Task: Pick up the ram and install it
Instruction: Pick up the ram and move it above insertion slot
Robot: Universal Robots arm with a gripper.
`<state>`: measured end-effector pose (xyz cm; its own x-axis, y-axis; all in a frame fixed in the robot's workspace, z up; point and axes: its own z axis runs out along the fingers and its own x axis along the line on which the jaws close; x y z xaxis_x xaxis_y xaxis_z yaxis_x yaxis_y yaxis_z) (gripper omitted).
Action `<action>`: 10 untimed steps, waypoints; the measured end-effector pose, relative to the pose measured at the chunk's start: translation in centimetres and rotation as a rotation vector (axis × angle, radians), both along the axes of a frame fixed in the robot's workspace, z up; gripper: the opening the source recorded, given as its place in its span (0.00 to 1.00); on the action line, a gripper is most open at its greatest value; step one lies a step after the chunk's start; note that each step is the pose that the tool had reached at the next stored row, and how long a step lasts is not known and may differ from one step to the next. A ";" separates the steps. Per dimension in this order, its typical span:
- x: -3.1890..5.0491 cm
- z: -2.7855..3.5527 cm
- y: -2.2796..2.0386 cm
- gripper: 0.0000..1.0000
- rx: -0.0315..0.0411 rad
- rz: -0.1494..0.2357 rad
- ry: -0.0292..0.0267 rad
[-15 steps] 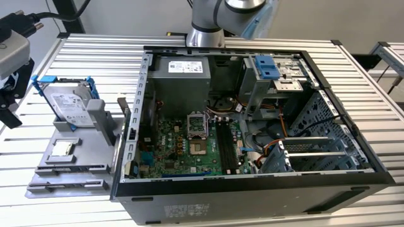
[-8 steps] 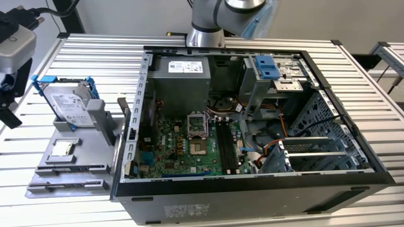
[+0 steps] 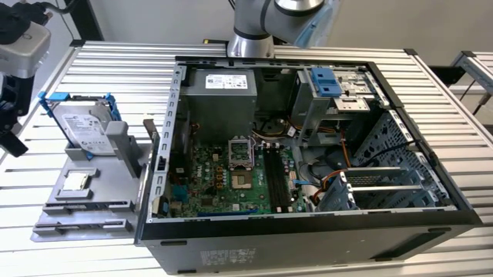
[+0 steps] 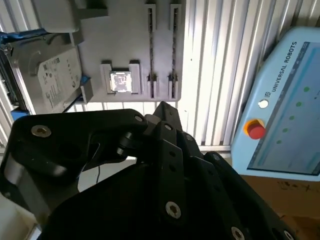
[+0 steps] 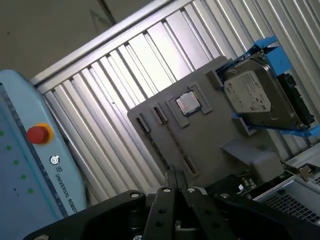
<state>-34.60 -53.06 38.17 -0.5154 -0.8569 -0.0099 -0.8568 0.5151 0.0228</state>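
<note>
Gripper looks pinched shut on nothing, hanging just off the gray tray on the side away from the computer case. Ram seems to be the thin strip standing on edge in a tray slot, its length pointing roughly at the gripper.

Ribbed, bright metal table top; matt grey plastic fixture plate; shiny silver metal hard drive in a glossy blue plastic frame; smooth, matt black gripper.
</note>
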 end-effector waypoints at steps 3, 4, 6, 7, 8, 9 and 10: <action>0.00 -0.02 0.00 0.00 0.0002 0.055 -0.0085; 0.00 -0.02 0.00 0.00 0.0004 0.071 -0.0088; 0.00 -0.03 -0.01 0.00 0.0006 0.113 -0.0088; -0.01 -0.03 0.00 0.00 0.0006 0.131 -0.0088; -0.01 -0.04 0.00 0.00 0.0007 0.155 -0.0088; -0.01 -0.03 0.00 0.00 0.0007 0.173 -0.0087; -0.01 -0.04 0.00 0.00 0.0008 0.198 -0.0088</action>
<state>-34.61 -53.06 38.13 -0.3369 -0.9414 -0.0144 -0.9415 0.3367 0.0152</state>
